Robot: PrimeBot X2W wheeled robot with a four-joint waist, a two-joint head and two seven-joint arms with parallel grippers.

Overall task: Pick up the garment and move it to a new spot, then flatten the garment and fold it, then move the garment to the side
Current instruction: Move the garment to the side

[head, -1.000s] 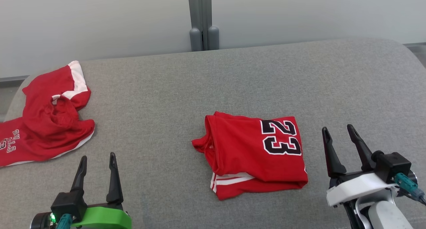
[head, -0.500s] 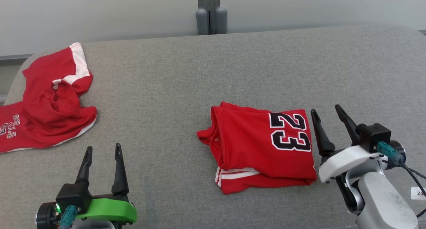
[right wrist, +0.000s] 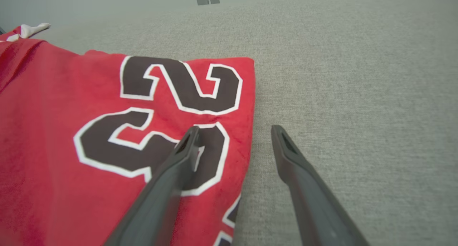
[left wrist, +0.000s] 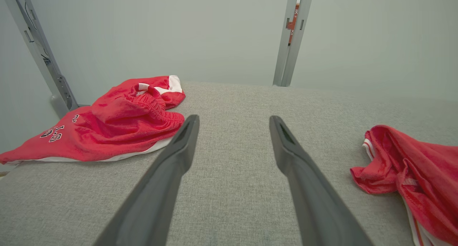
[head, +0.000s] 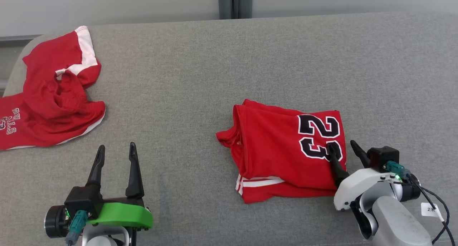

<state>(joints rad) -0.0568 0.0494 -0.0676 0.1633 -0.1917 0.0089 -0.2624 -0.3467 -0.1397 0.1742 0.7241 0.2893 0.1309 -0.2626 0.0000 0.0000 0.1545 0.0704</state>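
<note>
Folded red jersey (head: 282, 149) lies mid-right on grey table (head: 186, 96), seemingly ready for move aside. Best to pinch all layers at right edge, low and deep, so fold holds. Right end effector (head: 340, 144) angled down, fingers apart, straddling that edge: one over "23", other over table. Left end effector (head: 117, 146) hovers spread, empty.

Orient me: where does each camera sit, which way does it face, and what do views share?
Head view: on the head, facing forward and down at the grey surface; open left gripper lower left, open right gripper lower right.
Left wrist view: low, facing along its fingers toward the crumpled red garment.
Right wrist view: close over the folded jersey, fingers straddling its edge.
Shared: both wrist views catch the folded jersey.
</note>
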